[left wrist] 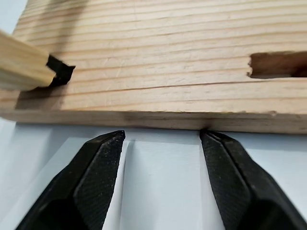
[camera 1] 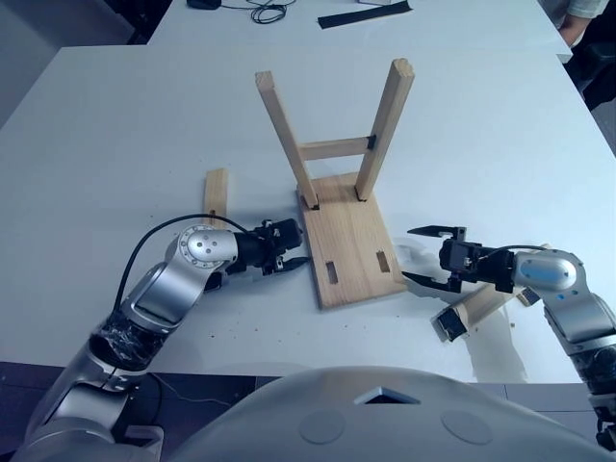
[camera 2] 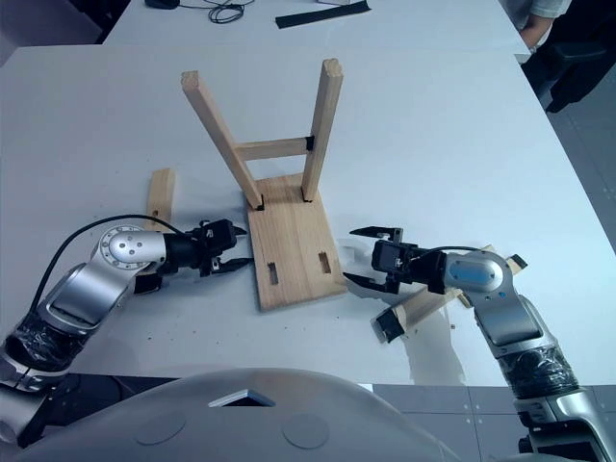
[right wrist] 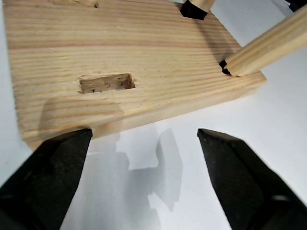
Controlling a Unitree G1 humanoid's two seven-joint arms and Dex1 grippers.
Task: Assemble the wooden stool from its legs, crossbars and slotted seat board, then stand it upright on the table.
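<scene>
**Partly built stool on the desk (camera 1: 115,144), seen from the head camera.** The slotted seat board (camera 1: 348,241) lies flat at the centre. Two legs, one on the left (camera 1: 287,140) and one on the right (camera 1: 383,130), stand in its far slots, tilted and joined by one crossbar (camera 1: 335,148). The two near slots (camera 1: 331,273) (camera 1: 382,261) are open.

The left pincer (camera 1: 296,244) sits low on the desk at the board's left long edge. Its two fingers are spread, with the tips right against that edge, and it holds nothing. The right pincer (camera 1: 408,254) is just off the board's near right corner, spread wide and also holding nothing.

One loose wooden piece (camera 1: 217,191) lies to the left of the board, beyond the left arm. Another piece (camera 1: 469,313) lies under the right forearm, but how many pieces are there cannot be told.
</scene>
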